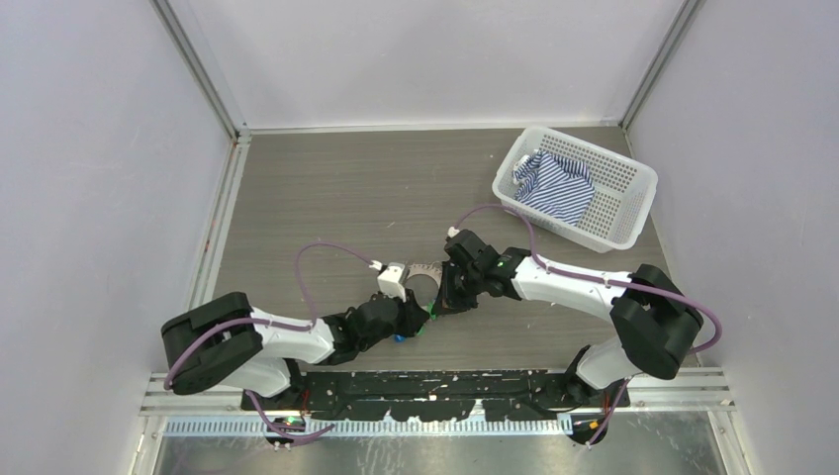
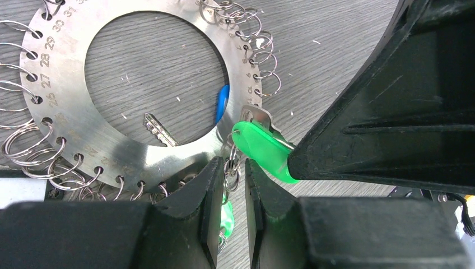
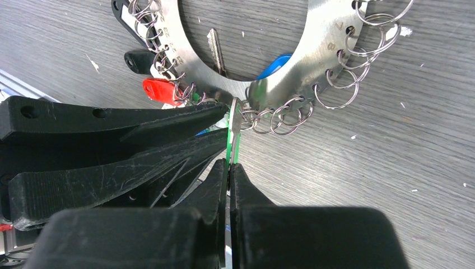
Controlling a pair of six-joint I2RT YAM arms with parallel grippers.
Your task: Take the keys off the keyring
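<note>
The keyring point(image 2: 67, 67) is a flat steel disc with numbered holes and many small split rings, lying on the table point(image 1: 425, 268). My right gripper point(image 3: 229, 168) is shut on a green-tagged key point(image 3: 233, 137), seen edge-on; it also shows in the left wrist view point(image 2: 263, 150). My left gripper point(image 2: 231, 182) is part open around the small split ring point(image 2: 232, 168) linking that key to the disc. A second green tag point(image 2: 227, 217) lies under my left fingers. Blue point(image 3: 274, 66), red point(image 3: 158, 89) and black point(image 3: 137, 59) keys and a bare metal key point(image 3: 217, 51) hang on the disc point(image 3: 327, 39).
A white perforated basket point(image 1: 623, 203) holding a striped cloth point(image 1: 556, 186) stands at the back right. Both arms meet near the table's front middle, grippers point(image 1: 411, 322) point(image 1: 450, 292) almost touching. Walls enclose the table on three sides.
</note>
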